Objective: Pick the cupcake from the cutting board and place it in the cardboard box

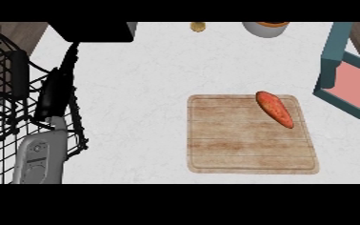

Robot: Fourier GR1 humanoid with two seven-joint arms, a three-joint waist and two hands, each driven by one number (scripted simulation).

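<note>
One orange-red vegetable (275,108) on the cutting board (239,148); left hand (51,97), state unclear.

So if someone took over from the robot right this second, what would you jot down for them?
Left hand: open, resting at the view's left over the wire basket.
Right hand: not in view.
Cutting board: no cupcake on it, only what looks like a sweet potato near its far right corner.
Teal box: at the right edge, apart from the board.
Done: nothing picked or placed.
Left: the whole pick and place.
</note>
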